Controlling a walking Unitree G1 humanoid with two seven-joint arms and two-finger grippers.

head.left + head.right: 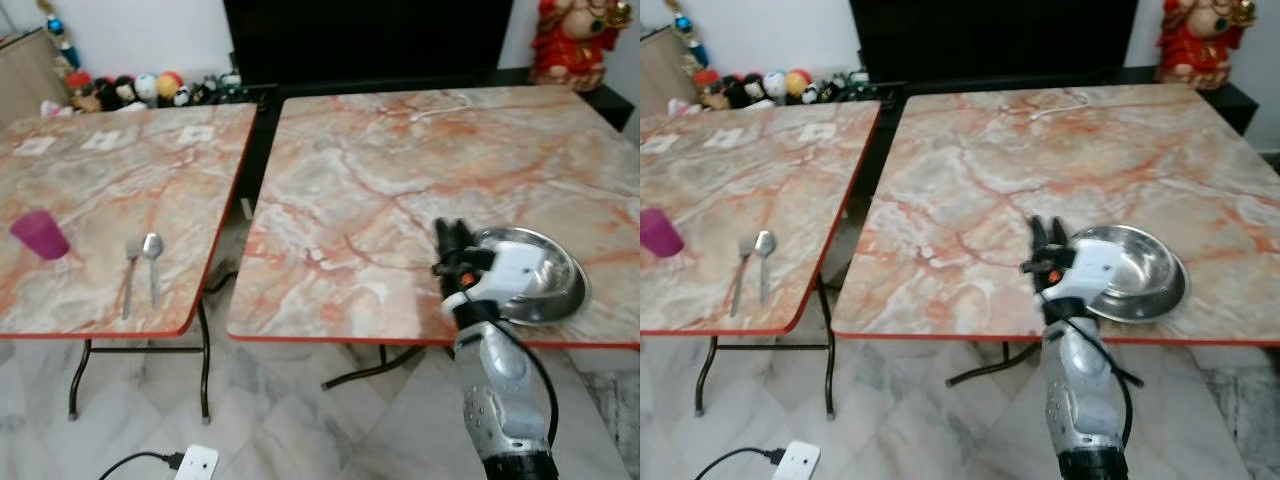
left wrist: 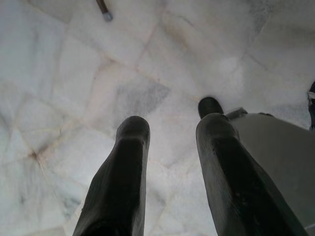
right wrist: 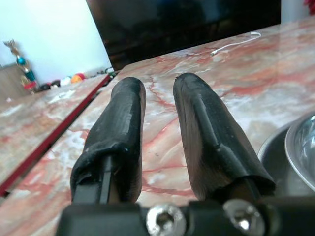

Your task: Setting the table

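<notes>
At the plate's [image 1: 545, 285] nine o'clock I am hovering the right gripper [image 1: 452, 240], fingers slightly parted and empty, likely needing the spoon [image 1: 152, 262] next.

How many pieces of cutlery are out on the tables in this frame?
2. A fork and a spoon lie side by side near the front edge of the left table, just right of the purple cup. None is visible on the right table by the steel bowl.

Purple cup [image 1: 40, 235] — red-veined marble tables [image 1: 380, 190]
</notes>
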